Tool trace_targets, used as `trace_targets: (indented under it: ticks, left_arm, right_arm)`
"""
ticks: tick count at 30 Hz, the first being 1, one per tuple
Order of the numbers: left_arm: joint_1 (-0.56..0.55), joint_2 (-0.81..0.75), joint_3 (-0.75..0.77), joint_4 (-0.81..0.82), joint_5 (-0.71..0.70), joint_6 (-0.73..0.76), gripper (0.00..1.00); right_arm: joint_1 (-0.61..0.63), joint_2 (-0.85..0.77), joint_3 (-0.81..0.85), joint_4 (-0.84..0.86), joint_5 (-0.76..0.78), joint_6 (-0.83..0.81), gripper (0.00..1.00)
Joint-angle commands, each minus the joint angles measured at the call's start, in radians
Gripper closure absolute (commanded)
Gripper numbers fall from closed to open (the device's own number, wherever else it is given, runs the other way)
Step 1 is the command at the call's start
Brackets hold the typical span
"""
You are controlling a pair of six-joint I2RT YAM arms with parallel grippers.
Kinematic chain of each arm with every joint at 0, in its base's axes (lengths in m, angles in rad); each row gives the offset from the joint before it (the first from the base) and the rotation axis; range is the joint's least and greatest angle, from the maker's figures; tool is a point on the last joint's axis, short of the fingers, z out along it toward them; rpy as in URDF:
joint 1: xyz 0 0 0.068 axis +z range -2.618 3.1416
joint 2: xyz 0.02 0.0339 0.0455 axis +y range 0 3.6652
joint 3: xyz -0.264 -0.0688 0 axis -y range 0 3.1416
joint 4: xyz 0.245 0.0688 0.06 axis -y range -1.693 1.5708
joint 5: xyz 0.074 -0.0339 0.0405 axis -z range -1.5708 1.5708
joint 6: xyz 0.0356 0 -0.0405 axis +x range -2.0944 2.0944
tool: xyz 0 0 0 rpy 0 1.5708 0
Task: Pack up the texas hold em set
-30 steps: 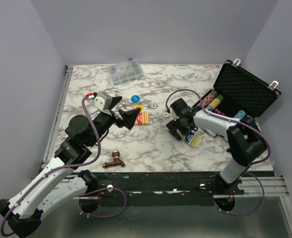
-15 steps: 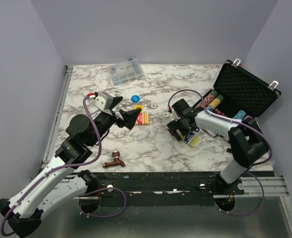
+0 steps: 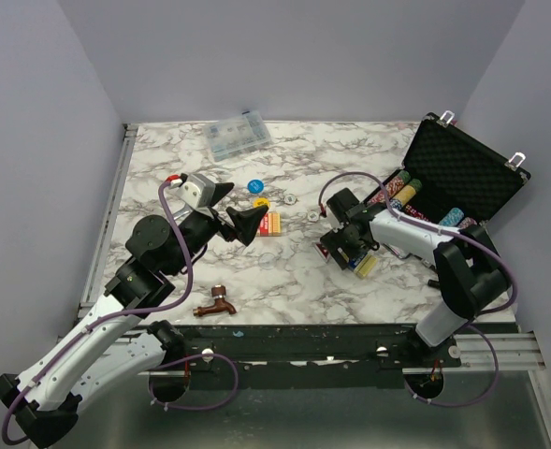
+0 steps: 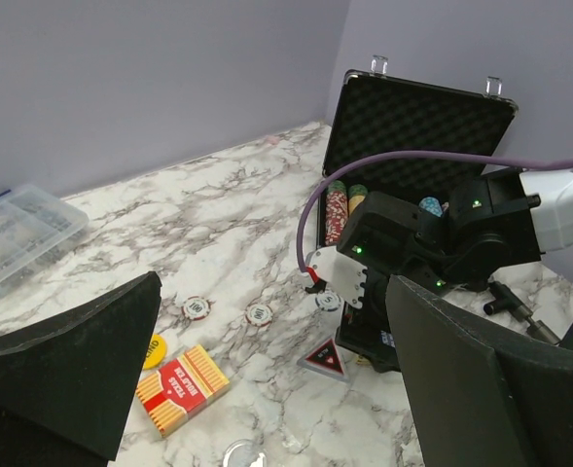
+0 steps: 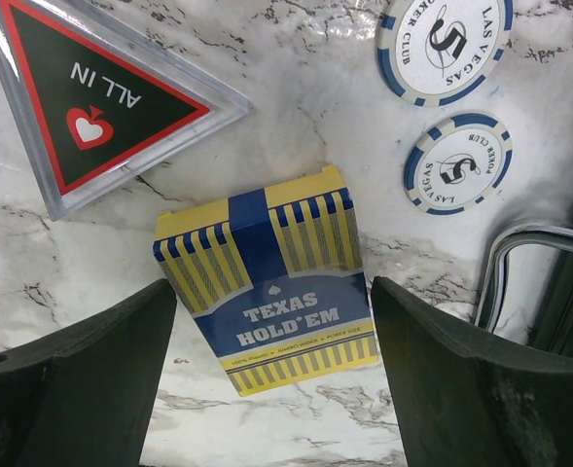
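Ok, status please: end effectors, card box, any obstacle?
Left end effector open, holding nothing. Right end effector open over blue-and-yellow cardboard card box, ungripped. Clear triangular ALL IN marker beside it.

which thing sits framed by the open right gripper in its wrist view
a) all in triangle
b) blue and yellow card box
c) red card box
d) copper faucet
B: the blue and yellow card box, marked TEXAS HOLD'EM, lies flat right in the gap of the open right gripper.

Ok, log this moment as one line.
right jaws: open over blue card box | left jaws: open, empty | red card box: unpacked | case: open
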Motion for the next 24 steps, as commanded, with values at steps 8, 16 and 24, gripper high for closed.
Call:
trace_targets:
  ticks: [8,16,24]
  left_arm:
    - [-0.002,-0.004,0.017,0.004,0.023,-0.004,0.01]
    - [-0.003,-0.016,0.020,0.003,0.024,0.001,0.01]
    - [-0.003,-0.047,0.033,-0.011,0.022,-0.013,0.01]
  right_arm:
    - [-0.002,0.063,0.008,0.023,0.028,-0.066,0.17]
    - [0.001,0.032,-0.004,0.017,0.008,-0.073,0.42]
    - [0.010,-0.031,0.024,-0.013,0.199,-0.087,0.59]
